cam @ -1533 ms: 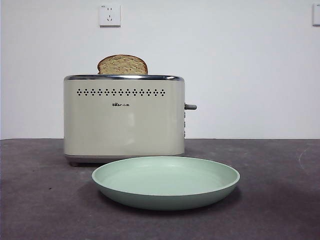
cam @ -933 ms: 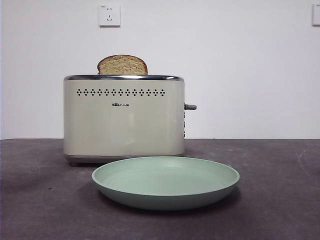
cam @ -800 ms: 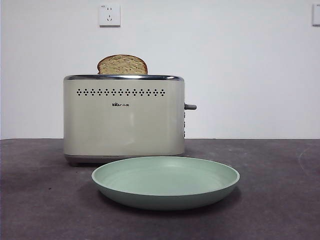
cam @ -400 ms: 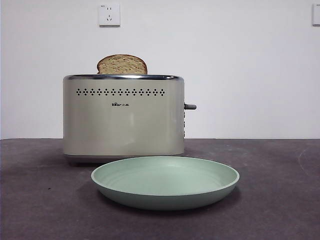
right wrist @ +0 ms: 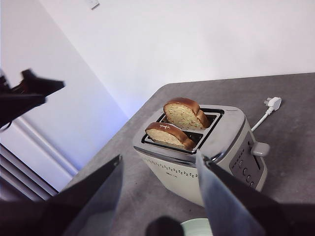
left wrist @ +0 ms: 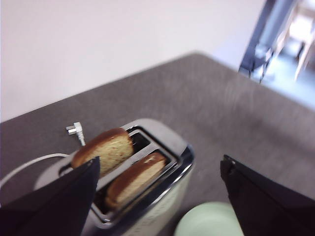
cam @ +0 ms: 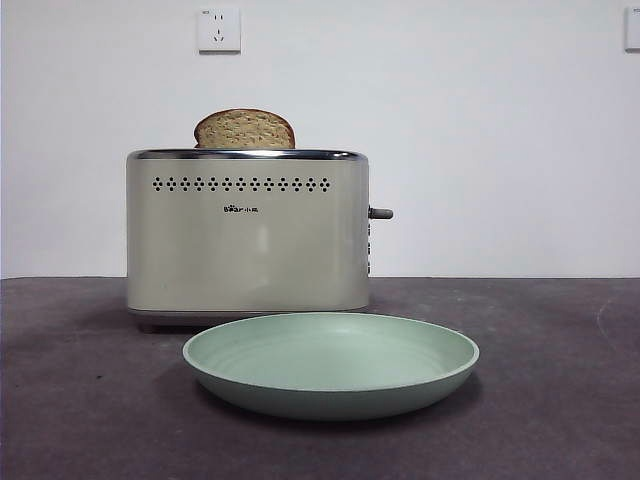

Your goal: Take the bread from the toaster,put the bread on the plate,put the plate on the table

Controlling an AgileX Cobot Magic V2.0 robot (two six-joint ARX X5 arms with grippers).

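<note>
**Two slices waiting in the toaster, both hands hovering released above**

The toaster [cam: 247,233] is standing on the dark grey desk [cam: 560,400], with its grey lever [cam: 381,213] sticking out at the side. The mint-green plate [cam: 330,398] is lying flat on the desk just in front of the toaster, overlapping its lower edge in the front view and reaching out past its lever end.

The bread [right wrist: 184,113] is sitting upright in the slot farther from the plate, its domed top poking above the chrome rim [cam: 245,129]. A second slice [right wrist: 169,134] is sitting in the nearer slot, lower down, but also poking above the rim.

The left hand [left wrist: 160,196] is hanging above the toaster with its jaws spread wide and gripping nothing; between them, both slices and a bit of the plate rim are showing. The right hand [right wrist: 158,196] is also hovering high over the toaster, jaws released and apart, holding nothing. Neither hand is appearing in the front view.

A white cord with its plug [right wrist: 271,104] is lying loose on the desk behind the toaster. A wall socket [cam: 219,30] is sitting on the white wall above.
</note>
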